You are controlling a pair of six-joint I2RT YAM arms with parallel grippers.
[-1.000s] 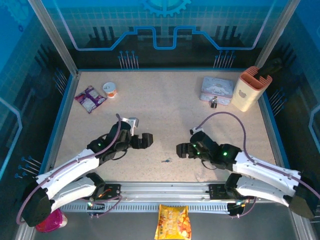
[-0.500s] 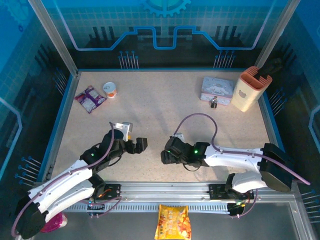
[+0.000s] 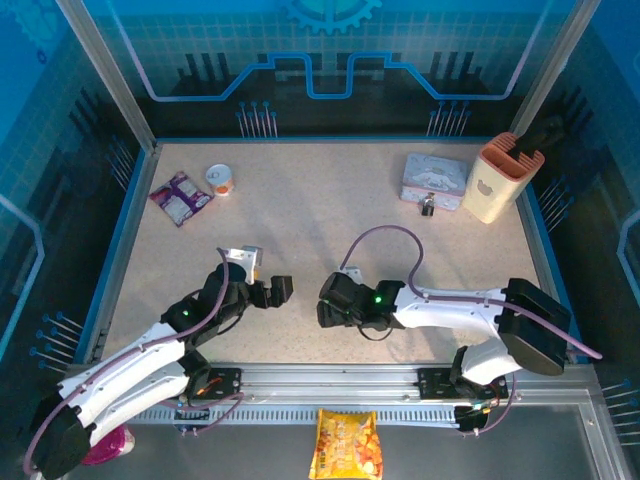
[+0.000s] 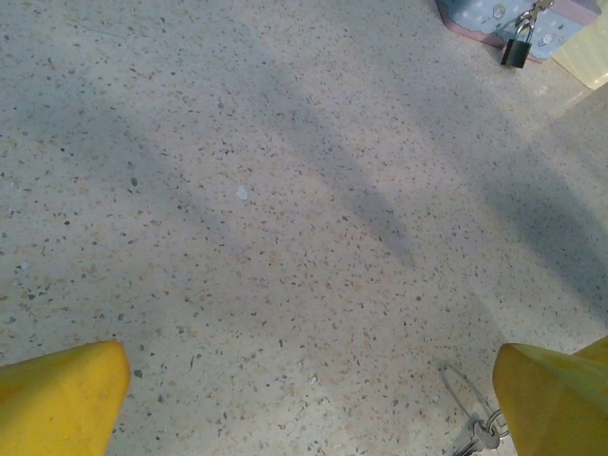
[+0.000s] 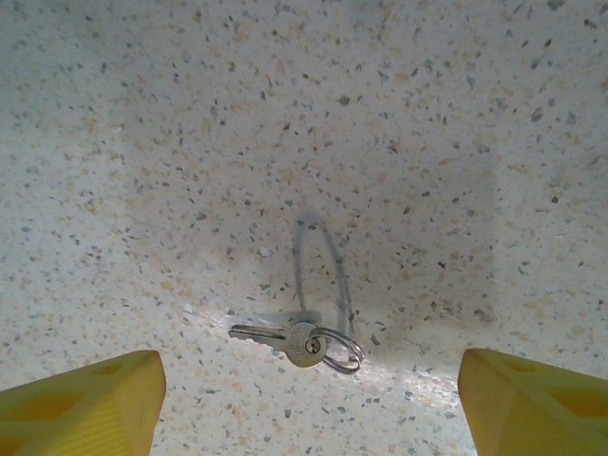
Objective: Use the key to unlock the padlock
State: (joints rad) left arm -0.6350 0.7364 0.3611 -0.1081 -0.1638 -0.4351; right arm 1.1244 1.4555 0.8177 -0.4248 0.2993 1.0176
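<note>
Because the slim silver metal key [image 5: 290, 339] with its wire ring [image 5: 340, 350] lies flat on the speckled tabletop [image 5: 190, 114] between my right gripper's [image 5: 309, 399] spread, empty fingers, I should descend squarely and pinch the head (not the ring); the small dark padlock [image 3: 427, 208] waits well apart, against the pale tin box [image 3: 434, 180].
</note>
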